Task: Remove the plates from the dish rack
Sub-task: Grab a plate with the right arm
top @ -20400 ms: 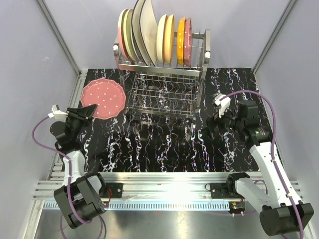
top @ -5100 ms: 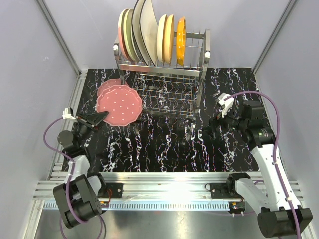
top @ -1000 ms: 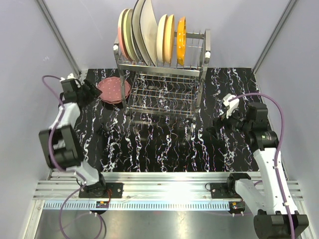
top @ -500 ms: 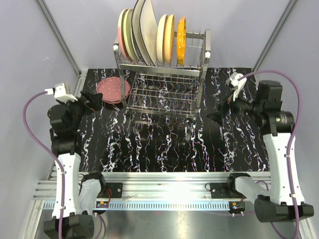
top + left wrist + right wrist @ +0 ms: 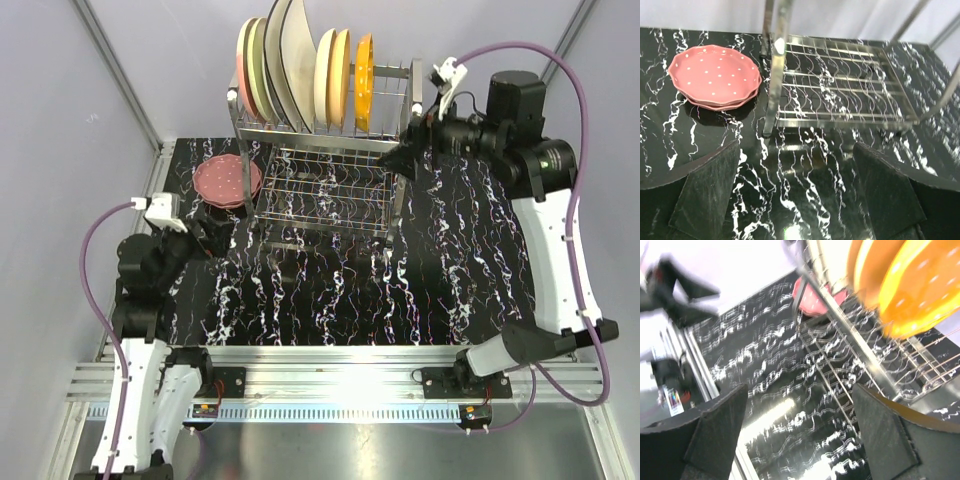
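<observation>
The dish rack (image 5: 330, 185) stands at the far middle of the black marbled tabletop (image 5: 330, 290). A row of plates (image 5: 290, 65) stands upright in its top tier, with the orange plate (image 5: 363, 70) at the right end. 2 speckled pink plates (image 5: 227, 180) lie stacked on the tabletop just left of the rack. The left hand (image 5: 212, 235) hovers on the near side of that stack, fingers spread and empty. The right hand (image 5: 405, 155) is raised beside the rack's right posts, close to the orange plate, fingers spread with nothing between them.
</observation>
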Controlling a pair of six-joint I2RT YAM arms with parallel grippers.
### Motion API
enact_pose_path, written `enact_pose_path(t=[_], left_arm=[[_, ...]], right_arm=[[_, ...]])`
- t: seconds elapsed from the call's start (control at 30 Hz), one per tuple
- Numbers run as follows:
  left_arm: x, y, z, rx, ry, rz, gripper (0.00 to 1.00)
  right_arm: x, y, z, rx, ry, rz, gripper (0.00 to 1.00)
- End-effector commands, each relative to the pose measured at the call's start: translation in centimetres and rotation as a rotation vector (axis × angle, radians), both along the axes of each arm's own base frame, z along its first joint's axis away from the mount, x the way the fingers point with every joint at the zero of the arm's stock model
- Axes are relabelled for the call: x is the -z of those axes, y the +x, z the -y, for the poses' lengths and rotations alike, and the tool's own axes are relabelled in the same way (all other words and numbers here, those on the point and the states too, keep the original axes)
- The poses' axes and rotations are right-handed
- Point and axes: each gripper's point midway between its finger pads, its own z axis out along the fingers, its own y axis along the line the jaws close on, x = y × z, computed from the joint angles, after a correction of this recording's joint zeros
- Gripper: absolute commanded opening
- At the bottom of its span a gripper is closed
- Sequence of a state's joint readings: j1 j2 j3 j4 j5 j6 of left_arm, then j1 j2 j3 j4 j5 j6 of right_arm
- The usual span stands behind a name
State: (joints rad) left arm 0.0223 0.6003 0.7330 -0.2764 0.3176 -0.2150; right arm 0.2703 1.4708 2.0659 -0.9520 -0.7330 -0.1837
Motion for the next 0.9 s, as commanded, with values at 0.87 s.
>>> enact_pose_path(t=[0.87], left_arm=[[2.5, -1.3, -1.3, -0.052, 0.169, -0.01, 0.99]], right_arm=[[-6.9, 15.7, -4.3, 0.253, 0.436, -0.037, 0.69]])
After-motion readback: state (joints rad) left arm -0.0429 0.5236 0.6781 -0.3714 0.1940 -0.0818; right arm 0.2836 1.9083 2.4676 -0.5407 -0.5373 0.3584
